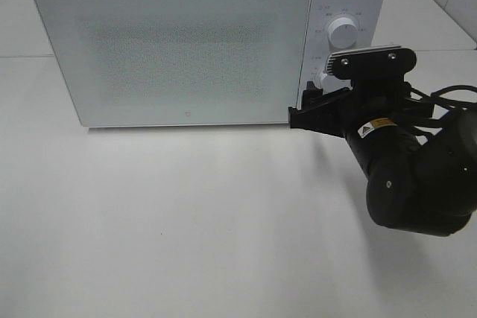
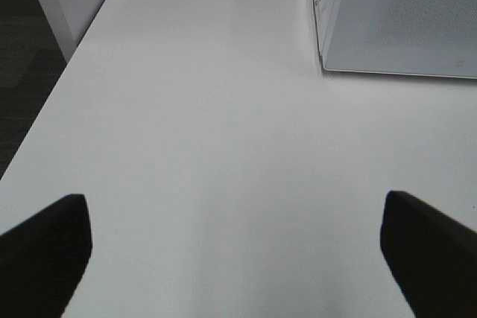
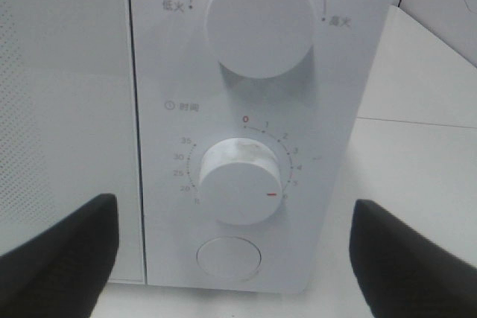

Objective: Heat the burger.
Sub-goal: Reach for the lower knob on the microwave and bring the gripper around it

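Observation:
The burger is out of view; the white microwave (image 1: 179, 50) has its door shut and nothing shows through it. My right gripper (image 1: 309, 106) is open, right in front of the control panel at the microwave's right end. In the right wrist view its jaws (image 3: 238, 258) stand wide on either side of the timer knob (image 3: 240, 182), without touching it. The knob's red mark points to about 5. My left gripper (image 2: 235, 258) is open and empty above the bare table, with the microwave (image 2: 402, 20) farther off.
The power knob (image 3: 261, 16) sits above the timer knob and a round button (image 3: 229, 258) below it. The white table (image 1: 186, 214) stretches in front of the microwave. A dark floor shows beyond the table's edge (image 2: 30, 109).

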Robot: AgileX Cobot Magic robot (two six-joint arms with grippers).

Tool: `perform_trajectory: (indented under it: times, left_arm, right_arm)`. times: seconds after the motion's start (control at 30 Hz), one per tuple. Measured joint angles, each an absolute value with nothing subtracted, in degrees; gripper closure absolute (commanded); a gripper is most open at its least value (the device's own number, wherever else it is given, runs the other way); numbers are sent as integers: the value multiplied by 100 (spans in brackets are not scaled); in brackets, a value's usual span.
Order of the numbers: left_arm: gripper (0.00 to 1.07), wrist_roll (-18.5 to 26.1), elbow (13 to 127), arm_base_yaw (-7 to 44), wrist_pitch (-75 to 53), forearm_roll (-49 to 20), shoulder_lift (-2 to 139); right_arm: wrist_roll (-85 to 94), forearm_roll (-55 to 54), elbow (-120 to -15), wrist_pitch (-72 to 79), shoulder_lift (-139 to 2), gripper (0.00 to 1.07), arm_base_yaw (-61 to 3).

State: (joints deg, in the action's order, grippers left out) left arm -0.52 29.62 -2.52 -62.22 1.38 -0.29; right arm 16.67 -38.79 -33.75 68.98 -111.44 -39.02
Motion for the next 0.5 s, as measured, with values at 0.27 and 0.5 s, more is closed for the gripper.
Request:
perform_trajectory:
  times: [0.27, 0.5]
  left_arm:
    - [9, -52, 2962, -252, -6222, 138, -29]
    - [9, -52, 2962, -252, -6222, 138, -29]
  right_arm:
    - [1667, -3885, -3696, 6898, -11396, 26, -3885]
    - [1667, -3879, -3913, 6898, -11402, 27, -3638]
